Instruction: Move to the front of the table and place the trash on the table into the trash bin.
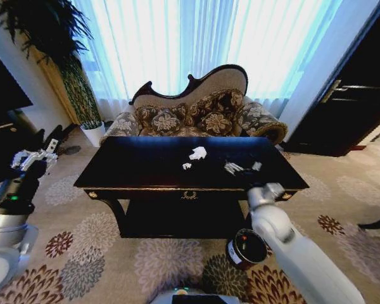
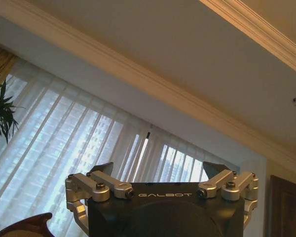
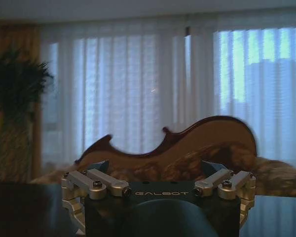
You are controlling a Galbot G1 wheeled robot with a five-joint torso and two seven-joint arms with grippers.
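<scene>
Two arms are showing, and the right one is sitting far nearer the work: the right gripper (image 3: 157,170) is hovering at the table's (image 1: 145,171) front right edge, its fingers spread wide with nothing between them, pointing across the dark top toward the sofa (image 1: 196,114) beyond. Ahead of that gripper and a little toward the robot's left, the trash is lying well apart from the fingertips: a larger wad of white paper (image 1: 198,152) farther in and a small paper bit (image 1: 187,166) beside it. Below and behind the right gripper, the trash bin (image 1: 247,248) is standing on the carpet just beside the forearm, close for a drop. The left gripper (image 1: 33,159) is waiting raised out to the left, well clear of the table, its fingers also spread wide. Nothing appears to be blocking the reach across the tabletop.
</scene>
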